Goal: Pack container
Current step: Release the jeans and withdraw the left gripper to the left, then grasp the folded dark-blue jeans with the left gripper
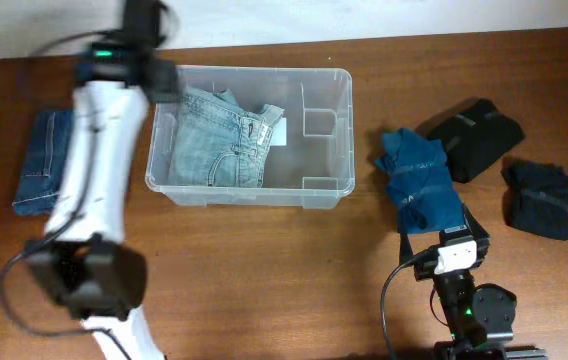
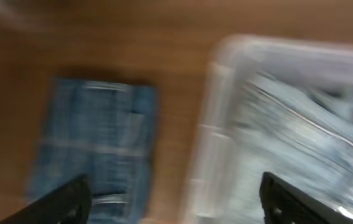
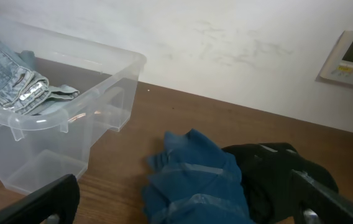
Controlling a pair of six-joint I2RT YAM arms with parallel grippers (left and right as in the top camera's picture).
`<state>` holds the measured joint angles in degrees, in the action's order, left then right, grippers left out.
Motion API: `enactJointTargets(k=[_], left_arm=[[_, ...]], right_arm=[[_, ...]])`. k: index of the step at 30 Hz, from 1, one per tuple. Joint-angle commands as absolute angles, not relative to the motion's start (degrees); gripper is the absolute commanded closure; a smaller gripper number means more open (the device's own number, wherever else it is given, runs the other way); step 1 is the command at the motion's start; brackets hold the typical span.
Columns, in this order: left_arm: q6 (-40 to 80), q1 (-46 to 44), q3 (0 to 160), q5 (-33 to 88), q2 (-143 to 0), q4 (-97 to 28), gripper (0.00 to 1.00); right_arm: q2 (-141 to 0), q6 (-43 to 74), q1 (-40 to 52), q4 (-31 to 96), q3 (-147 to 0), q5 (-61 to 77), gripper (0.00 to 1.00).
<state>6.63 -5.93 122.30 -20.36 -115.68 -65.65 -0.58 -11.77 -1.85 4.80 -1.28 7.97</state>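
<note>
The container (image 1: 329, 160) is a clear plastic bin at the table's middle, with light-wash jeans (image 1: 219, 140) lying in its left half. My left gripper (image 1: 169, 85) is open and empty above the bin's far left corner. Its wrist view is blurred and shows the bin's rim (image 2: 217, 124), the light jeans (image 2: 301, 137) and folded dark-blue jeans (image 2: 92, 143) between the spread fingers (image 2: 176, 208). My right gripper (image 1: 434, 222) is open and empty at the near edge of a blue garment (image 1: 419, 180). In the right wrist view the garment (image 3: 195, 180) lies between the fingers (image 3: 183, 211).
Folded dark-blue jeans (image 1: 44, 160) lie left of the bin. A black garment (image 1: 474, 135) touches the blue one at the back right and also shows in the right wrist view (image 3: 276, 174). A navy garment (image 1: 541, 197) lies at the far right. A wall panel (image 3: 350, 59) hangs behind.
</note>
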Motion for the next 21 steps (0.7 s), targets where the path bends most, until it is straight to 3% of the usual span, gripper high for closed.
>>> enactJointTargets(k=[1,12,21], left_arm=[[6.31,4.34,123.68,-18.52,-111.87,-66.78,0.07],[-4.84,31.40,123.63,12.58,-119.57,-63.20,0.06],[-7.77,40.49,123.63,27.55,-132.20,-57.95,0.06]], right_arm=[[-0.21,-11.05,-2.28,4.89,-0.84,7.46,0.02],[-0.21,-11.05,-2.28,4.89,-0.84,7.46,0.02],[-0.21,-11.05,-2.28,4.89,-0.84,7.46,0.02]])
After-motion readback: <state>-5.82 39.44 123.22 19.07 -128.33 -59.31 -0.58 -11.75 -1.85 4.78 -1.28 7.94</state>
